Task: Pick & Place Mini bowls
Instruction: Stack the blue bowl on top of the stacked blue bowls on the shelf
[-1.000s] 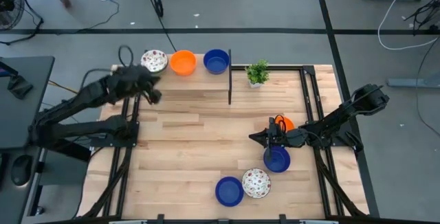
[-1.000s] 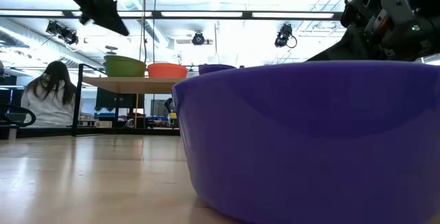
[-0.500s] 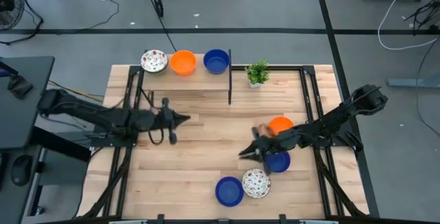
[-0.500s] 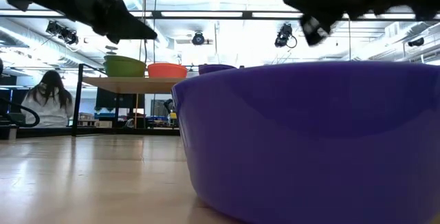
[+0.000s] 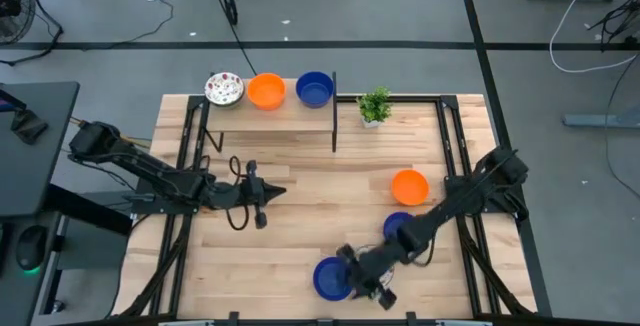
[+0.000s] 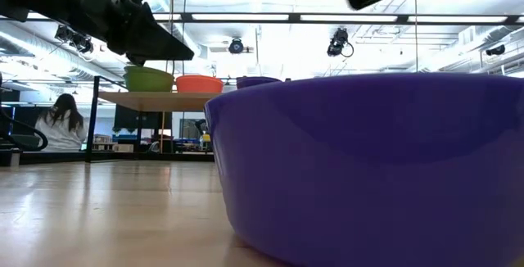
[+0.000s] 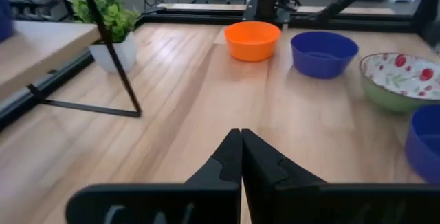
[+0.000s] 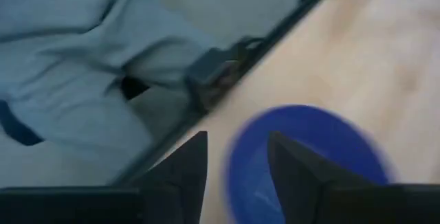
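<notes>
The right gripper, jaws parted, is poised over the front blue bowl and the floral bowl beside it. One rim should be straddled squarely before closing. The left gripper, jaws pressed together, is held mid-surface.

Bright, even light falls from ceiling strip lamps, which glare white in the low view. Shadows on the table are soft and faint. The near blue bowl fills the low view, out of focus. The right wrist view is smeared by motion blur.
</notes>
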